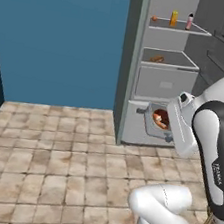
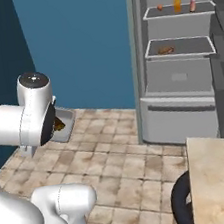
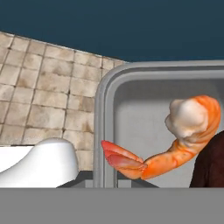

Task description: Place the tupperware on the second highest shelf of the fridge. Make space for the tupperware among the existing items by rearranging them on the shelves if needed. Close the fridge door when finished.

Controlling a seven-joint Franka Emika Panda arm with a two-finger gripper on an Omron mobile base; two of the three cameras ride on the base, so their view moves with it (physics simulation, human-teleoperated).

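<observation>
Shrimp (image 3: 183, 135) fills our hand view inside the tupperware (image 3: 131, 109), which our gripper is clamped on and carries low before the open fridge (image 1: 166, 66), while the carton (image 1: 173, 18) and bottle (image 1: 190, 21) stand above the target shelf (image 1: 178, 28).

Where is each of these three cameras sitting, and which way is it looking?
Left base view: behind the arm's left, facing the open fridge; white arm lower right, carrying the tupperware.
Right base view: behind its right, facing the same fridge; arm lower left.
Hand view: on the hand, looking into the tupperware at a shrimp.
Both base views share the fridge's shelves and tiled floor.
</observation>
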